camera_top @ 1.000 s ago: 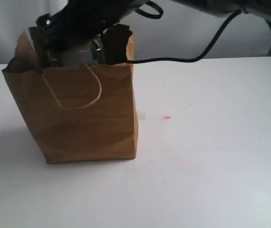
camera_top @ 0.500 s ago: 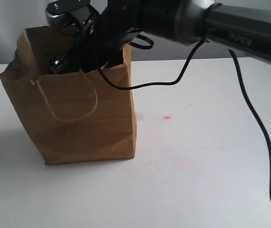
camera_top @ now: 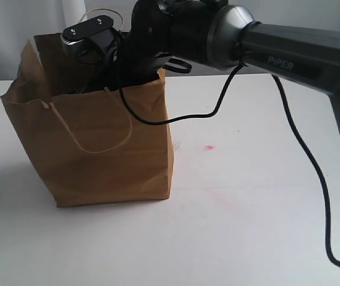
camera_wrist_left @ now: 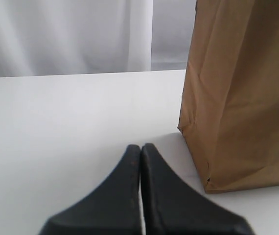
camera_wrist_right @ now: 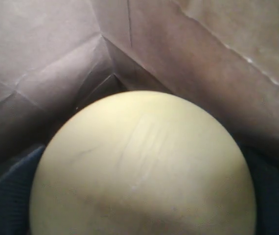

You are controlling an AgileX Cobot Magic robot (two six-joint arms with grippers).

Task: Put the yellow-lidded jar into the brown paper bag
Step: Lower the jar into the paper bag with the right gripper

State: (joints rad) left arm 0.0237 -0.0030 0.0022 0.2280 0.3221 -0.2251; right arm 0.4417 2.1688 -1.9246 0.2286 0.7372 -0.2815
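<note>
Yellow-lidded jar (camera_wrist_right: 142,166) held inside the brown paper bag (camera_top: 110,155)

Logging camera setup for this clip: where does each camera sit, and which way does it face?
Exterior: off the arms, looking across the white table at the brown paper bag; the right arm reaches into it from the right.
Left wrist: low over the table, looking along the shut left end effector towards the bag's side.
Right wrist: inside the bag, looking down on the yellow-lidded jar; dark fingers flank its lid.
Shared: exterior and left wrist both show the bag's outside.
</note>
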